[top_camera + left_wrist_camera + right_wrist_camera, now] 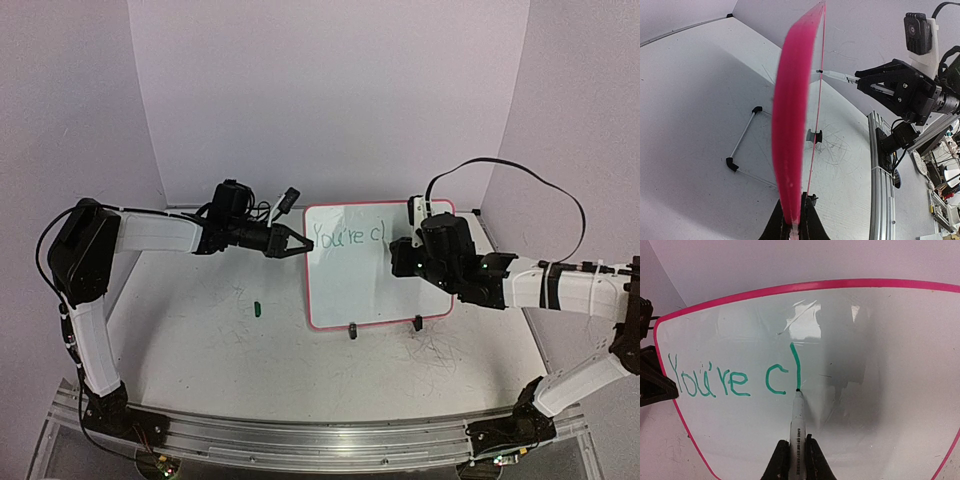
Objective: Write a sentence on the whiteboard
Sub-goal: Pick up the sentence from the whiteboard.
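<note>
The whiteboard (pixel 368 288) stands upright on two black feet mid-table, its pink frame showing edge-on in the left wrist view (pixel 790 125). My left gripper (pixel 300 243) is shut on the board's left edge (pixel 794 226). The sentence (pixel 730 380) reads "You're c" in green, followed by one fresh vertical stroke. My right gripper (pixel 796 442) is shut on a white marker (pixel 796 422), whose tip touches the board at the bottom of that stroke. From the top view the right gripper (pixel 408 252) faces the board's upper right part, near the green writing (pixel 345 237).
A small green cap (pixel 257 309) lies on the table left of the board. Grey scribble marks (pixel 440 350) cover the tabletop in front of it. A wire stand with black ends (pixel 742 142) lies behind the board. Purple walls close in the back and sides.
</note>
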Robot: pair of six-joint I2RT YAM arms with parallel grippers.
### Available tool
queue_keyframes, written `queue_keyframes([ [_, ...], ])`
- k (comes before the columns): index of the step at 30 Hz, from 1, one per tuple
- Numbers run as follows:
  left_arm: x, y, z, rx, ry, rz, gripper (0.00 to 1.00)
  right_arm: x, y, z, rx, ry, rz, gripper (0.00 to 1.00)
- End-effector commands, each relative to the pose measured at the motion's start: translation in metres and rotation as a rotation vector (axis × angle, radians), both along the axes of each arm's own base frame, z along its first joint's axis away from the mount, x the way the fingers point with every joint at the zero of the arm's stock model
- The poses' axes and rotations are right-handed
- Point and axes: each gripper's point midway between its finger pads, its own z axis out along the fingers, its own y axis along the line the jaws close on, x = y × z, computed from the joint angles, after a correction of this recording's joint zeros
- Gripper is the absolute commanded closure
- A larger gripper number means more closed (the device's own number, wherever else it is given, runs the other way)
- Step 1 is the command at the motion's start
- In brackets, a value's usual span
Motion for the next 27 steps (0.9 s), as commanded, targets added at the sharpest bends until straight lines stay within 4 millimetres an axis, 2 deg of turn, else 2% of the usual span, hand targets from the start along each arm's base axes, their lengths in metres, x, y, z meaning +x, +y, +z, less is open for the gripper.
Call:
queue_keyframes([
  [1, 0.006, 0.003, 0.0, 0.022, -0.041, 0.031, 1.0, -0.001, -0.004, -0.005, -0.018, 0.021, -0.01, 1.0],
  [12, 0.006, 0.004, 0.001, 0.022, -0.044, 0.032, 1.0, 0.014, 0.001, 0.028, -0.013, -0.057, -0.034, 1.0],
  [19, 0.007, 0.004, 0.001, 0.022, -0.044, 0.033, 1.0, 0.018, -0.001, 0.032, -0.021, -0.068, -0.058, 1.0],
  [27, 0.007, 0.004, 0.001, 0.022, -0.045, 0.032, 1.0, 0.016, -0.013, 0.029, -0.022, -0.061, -0.112, 1.0],
])
